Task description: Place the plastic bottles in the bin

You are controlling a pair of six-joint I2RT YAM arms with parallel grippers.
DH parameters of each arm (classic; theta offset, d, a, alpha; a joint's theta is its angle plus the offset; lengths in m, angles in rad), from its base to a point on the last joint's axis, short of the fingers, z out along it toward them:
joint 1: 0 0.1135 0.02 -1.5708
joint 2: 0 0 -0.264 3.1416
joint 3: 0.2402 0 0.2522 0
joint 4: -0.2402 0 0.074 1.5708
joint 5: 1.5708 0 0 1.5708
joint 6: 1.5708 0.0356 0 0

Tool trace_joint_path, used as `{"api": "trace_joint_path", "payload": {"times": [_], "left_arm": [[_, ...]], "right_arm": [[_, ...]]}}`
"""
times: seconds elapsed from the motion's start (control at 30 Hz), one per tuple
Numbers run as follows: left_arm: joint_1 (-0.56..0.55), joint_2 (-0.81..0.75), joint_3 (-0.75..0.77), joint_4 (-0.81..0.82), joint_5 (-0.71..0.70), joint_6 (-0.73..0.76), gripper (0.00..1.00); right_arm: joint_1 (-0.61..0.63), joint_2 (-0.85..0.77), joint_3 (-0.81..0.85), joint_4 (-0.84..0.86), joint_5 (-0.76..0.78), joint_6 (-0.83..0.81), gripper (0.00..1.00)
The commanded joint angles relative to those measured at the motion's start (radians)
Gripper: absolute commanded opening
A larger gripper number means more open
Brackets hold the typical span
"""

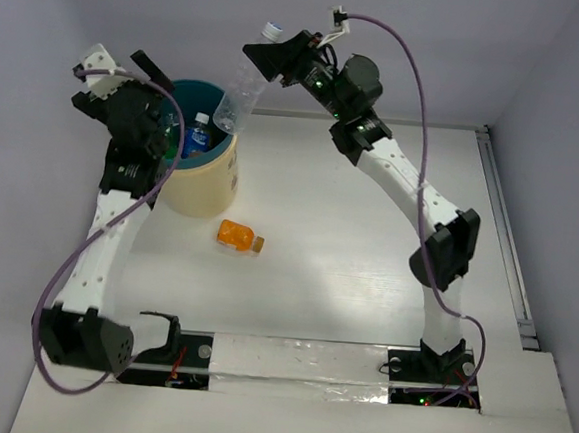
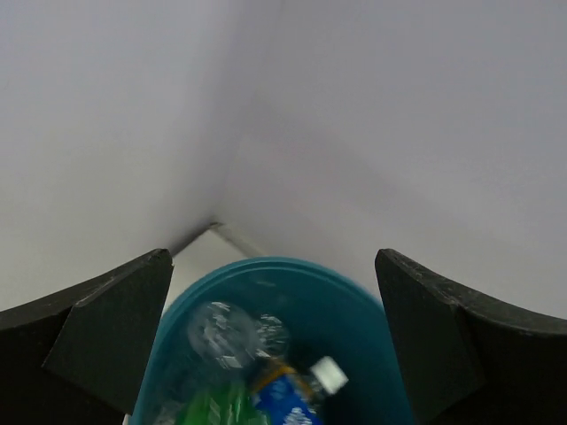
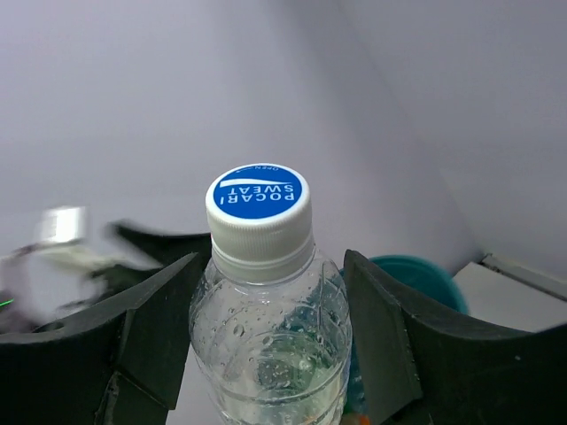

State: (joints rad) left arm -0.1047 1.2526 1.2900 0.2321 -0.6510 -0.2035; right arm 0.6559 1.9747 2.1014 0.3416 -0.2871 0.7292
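The bin (image 1: pixel 202 185) stands at the back left, teal inside, cream outside. My right gripper (image 1: pixel 274 57) is shut on a clear bottle (image 1: pixel 241 90) with a white and blue cap, held tilted over the bin's right rim. In the right wrist view both fingers (image 3: pixel 155 319) press the clear bottle (image 3: pixel 270 328), with the bin's rim (image 3: pixel 416 270) behind. My left gripper (image 1: pixel 128 71) is open and empty above the bin's left side. Its view shows the bin (image 2: pixel 266 264) holding a blue-label bottle (image 2: pixel 292 394), a green one (image 2: pixel 208 407) and a clear one (image 2: pixel 226 332). An orange bottle (image 1: pixel 240 236) lies on the table before the bin.
The table's back and side walls stand close behind the bin. A metal rail (image 1: pixel 504 233) runs along the table's right edge. A silver-taped strip (image 1: pixel 298 363) with both arm bases lies at the near edge.
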Motion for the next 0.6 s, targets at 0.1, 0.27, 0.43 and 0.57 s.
{"api": "trace_joint_path", "payload": {"times": [0.1,0.27,0.43,0.57], "left_arm": [[-0.009,-0.256,0.014,-0.124,0.292,-0.220,0.99],[-0.009,-0.483,-0.155,-0.186,0.416,-0.244,0.88],[-0.009,-0.607,-0.286,-0.286,0.511,-0.251,0.81],[-0.009,-0.695,-0.357,-0.346,0.551,-0.247,0.80]], "right_arm": [[0.019,0.229,0.316,0.021,0.170,0.055,0.70],[0.074,0.325,0.450,-0.041,0.235,-0.074,0.72],[0.120,0.329,0.425,-0.088,0.276,-0.223,0.88],[0.154,0.299,0.411,-0.144,0.307,-0.336,0.96]]}}
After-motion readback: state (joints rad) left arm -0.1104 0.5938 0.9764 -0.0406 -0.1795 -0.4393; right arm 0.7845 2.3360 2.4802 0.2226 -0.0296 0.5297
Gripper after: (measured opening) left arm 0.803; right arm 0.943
